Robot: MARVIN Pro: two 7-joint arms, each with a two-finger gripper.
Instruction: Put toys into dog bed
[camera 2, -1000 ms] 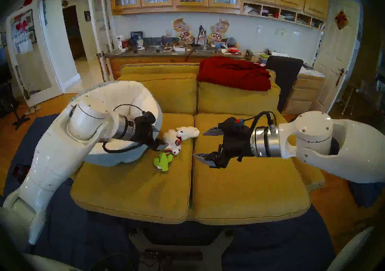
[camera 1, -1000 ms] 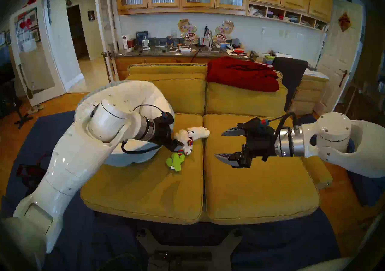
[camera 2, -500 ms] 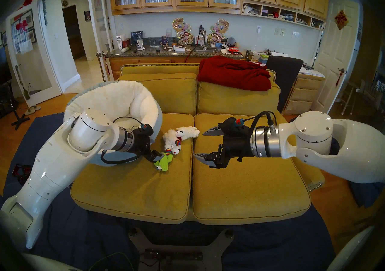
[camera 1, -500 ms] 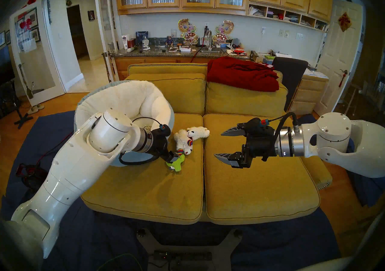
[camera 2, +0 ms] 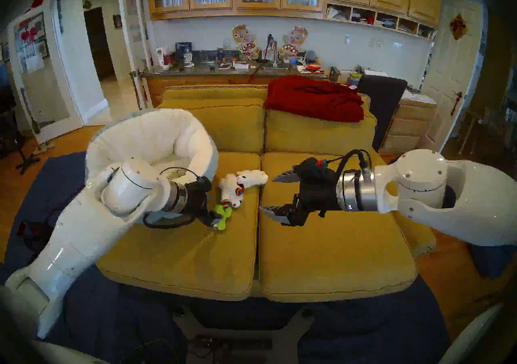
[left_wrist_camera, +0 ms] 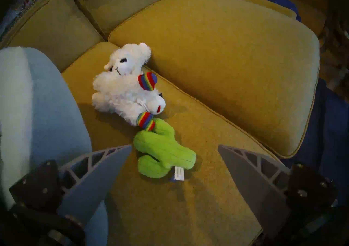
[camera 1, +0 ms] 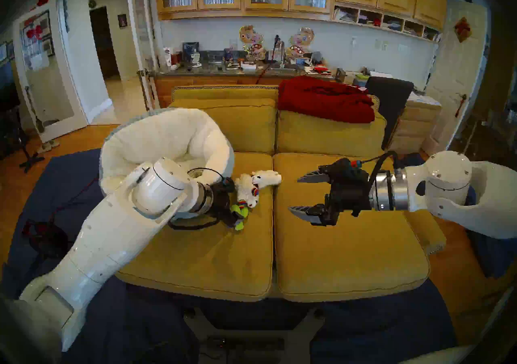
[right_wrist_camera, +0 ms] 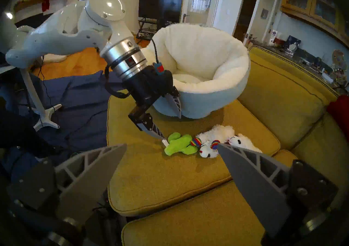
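— Since your left gripper [left_wrist_camera: 174,156] has dropped from beside the lambs [left_wrist_camera: 125,86], jaws spread, where's it aimed?
— Straddling the green cactus [left_wrist_camera: 162,153] on the sofa cushion [left_wrist_camera: 236,66], beside the dog bed [right_wrist_camera: 222,96]; grasp next. Right gripper [camera 1: 300,194] idles open.

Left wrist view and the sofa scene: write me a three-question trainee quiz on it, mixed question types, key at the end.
1. True or false: the left gripper is shut on the green cactus.
2. Multiple choice: the rainbow-trimmed lamb lies (A) inside the dog bed, (B) on the sofa seat cushion touching the cactus, (C) on the red blanket.
3. Fill in: the right gripper hangs above the seat with its jaws ____.

Key: 1 false, the jaws stand open on either side of the cactus; 2 B; 3 open.
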